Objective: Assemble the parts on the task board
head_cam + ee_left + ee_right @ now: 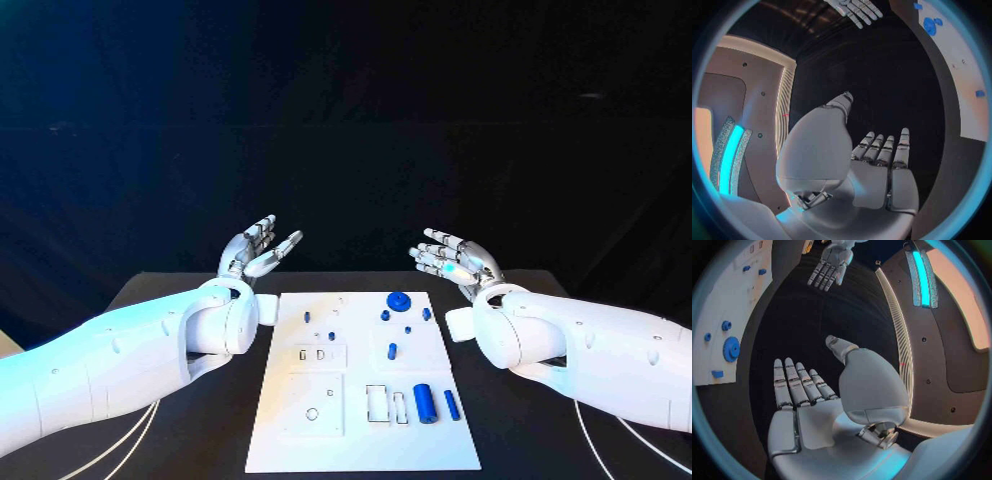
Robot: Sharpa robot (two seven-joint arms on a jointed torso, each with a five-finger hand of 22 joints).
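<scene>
Hands raised, board untouched

Board (361,440) lies flat in the middle of the black table (173,300), between the two arms and nearer the camera than both hands. Left hand (257,250) and right hand (457,262) hang above the table's far edge, fingers spread, holding nothing. Blue parts (424,401) rest on the board, well apart from either hand: one large round gear (398,299), two long cylinders side by side near the front, and perhaps six smaller pieces, too small to count surely.
</scene>
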